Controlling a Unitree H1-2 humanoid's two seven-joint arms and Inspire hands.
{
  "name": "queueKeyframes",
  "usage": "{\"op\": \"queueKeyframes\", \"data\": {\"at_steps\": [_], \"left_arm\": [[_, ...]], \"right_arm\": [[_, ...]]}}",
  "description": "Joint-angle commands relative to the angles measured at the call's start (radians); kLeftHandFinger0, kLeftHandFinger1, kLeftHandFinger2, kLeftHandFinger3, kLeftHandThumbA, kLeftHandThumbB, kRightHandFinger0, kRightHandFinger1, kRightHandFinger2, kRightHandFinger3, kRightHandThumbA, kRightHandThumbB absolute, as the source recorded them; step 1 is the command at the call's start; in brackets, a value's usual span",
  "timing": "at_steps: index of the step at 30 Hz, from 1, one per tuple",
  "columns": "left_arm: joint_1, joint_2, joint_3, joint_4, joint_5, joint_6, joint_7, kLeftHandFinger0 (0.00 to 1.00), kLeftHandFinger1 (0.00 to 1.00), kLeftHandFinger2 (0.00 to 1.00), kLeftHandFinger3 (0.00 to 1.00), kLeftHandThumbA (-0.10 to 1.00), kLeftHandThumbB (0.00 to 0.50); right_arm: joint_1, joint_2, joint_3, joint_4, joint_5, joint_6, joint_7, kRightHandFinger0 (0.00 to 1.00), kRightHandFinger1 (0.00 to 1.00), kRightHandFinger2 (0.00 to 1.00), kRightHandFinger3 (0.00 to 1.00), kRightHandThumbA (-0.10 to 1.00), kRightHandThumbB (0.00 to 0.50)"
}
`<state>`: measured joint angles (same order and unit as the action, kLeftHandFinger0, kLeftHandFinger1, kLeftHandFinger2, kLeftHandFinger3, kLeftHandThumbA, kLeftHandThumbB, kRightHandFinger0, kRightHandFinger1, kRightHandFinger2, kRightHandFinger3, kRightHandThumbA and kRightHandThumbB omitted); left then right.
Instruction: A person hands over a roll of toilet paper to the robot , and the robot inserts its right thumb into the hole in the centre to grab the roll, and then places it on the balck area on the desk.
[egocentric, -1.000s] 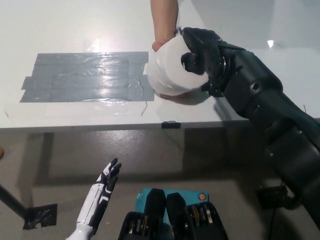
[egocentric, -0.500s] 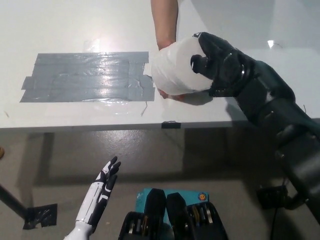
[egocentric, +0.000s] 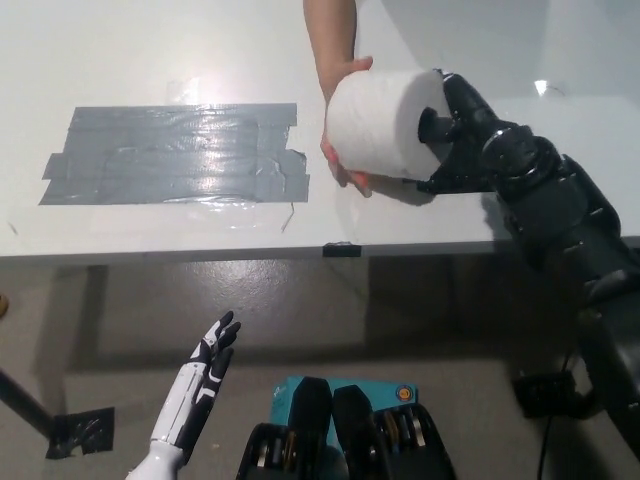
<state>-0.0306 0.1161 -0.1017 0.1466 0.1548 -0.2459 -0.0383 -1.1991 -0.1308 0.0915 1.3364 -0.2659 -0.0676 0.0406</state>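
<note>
- At two o'clock on the white desk (egocentric: 120, 50), the white cylindrical toilet paper roll (egocentric: 380, 122) had swung right since a moment earlier, away from the grey-black taped patch (egocentric: 170, 155).
- The person's hand (egocentric: 345, 165) cupped its left side, so the handover looked unfinished.
- The black right hand (egocentric: 455, 130) reached in from four o'clock, thumb in the core, fingers at the roll's right end.
- The white left hand (egocentric: 205, 375) hung at seven o'clock, fingers spread.
</note>
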Motion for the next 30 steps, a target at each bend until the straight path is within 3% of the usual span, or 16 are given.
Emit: {"op": "queueKeyframes", "data": {"at_steps": [1,4,13,15,17,18,19,22,25,30], "left_arm": [[-0.005,0.008,0.005,-0.007,0.004,-0.008,0.001,1.0,1.0,1.0,1.0,1.0,0.192],[-0.003,0.009,0.004,-0.01,0.009,0.003,0.0,1.0,1.0,1.0,1.0,1.0,0.187],[-0.002,0.008,0.005,-0.005,0.003,-0.004,-0.001,1.0,1.0,1.0,1.0,1.0,0.186],[-0.004,0.005,0.007,-0.004,0.001,-0.006,0.002,1.0,1.0,1.0,1.0,1.0,0.186],[-0.008,0.007,0.008,-0.002,0.003,-0.009,0.003,1.0,1.0,1.0,1.0,1.0,0.179],[-0.01,0.008,0.007,0.0,0.005,-0.014,0.003,1.0,1.0,1.0,1.0,1.0,0.167],[-0.009,0.009,0.007,-0.001,0.007,-0.015,0.003,1.0,1.0,1.0,1.0,1.0,0.174],[-0.005,0.011,0.006,-0.007,0.008,-0.011,0.001,1.0,1.0,1.0,1.0,1.0,0.177],[-0.005,0.011,0.004,-0.009,0.013,-0.009,0.002,1.0,1.0,1.0,1.0,1.0,0.173],[-0.005,0.01,0.006,-0.007,0.012,-0.011,0.003,1.0,1.0,1.0,1.0,1.0,0.172]], "right_arm": [[-0.073,-0.048,-0.061,-0.046,0.096,0.011,0.052,0.14,0.64,0.96,0.99,-0.1,0.145],[-0.088,-0.067,-0.11,-0.076,0.144,0.05,0.092,0.08,0.6,0.95,0.99,-0.1,0.127],[-0.062,-0.116,-0.109,-0.226,0.121,0.154,0.094,0.12,0.65,1.0,1.0,-0.1,0.107],[-0.063,-0.13,-0.101,-0.243,0.117,0.163,0.101,0.1,0.6,1.0,1.0,-0.1,0.103],[-0.076,-0.153,-0.088,-0.233,0.109,0.178,0.121,0.06,0.49,0.92,1.0,-0.1,0.127],[-0.079,-0.163,-0.081,-0.226,0.104,0.174,0.132,0.06,0.48,0.91,0.98,-0.1,0.14],[-0.077,-0.172,-0.073,-0.227,0.1,0.169,0.147,0.05,0.49,0.91,0.77,-0.1,0.137],[-0.074,-0.204,-0.008,-0.224,0.052,0.173,0.191,0.06,0.59,1.0,0.86,-0.1,0.13],[-0.072,-0.218,0.027,-0.217,0.038,0.172,0.212,0.1,0.65,1.0,1.0,-0.1,0.128],[-0.066,-0.245,0.117,-0.183,0.004,0.152,0.269,0.13,0.73,1.0,1.0,-0.1,0.145]]}}
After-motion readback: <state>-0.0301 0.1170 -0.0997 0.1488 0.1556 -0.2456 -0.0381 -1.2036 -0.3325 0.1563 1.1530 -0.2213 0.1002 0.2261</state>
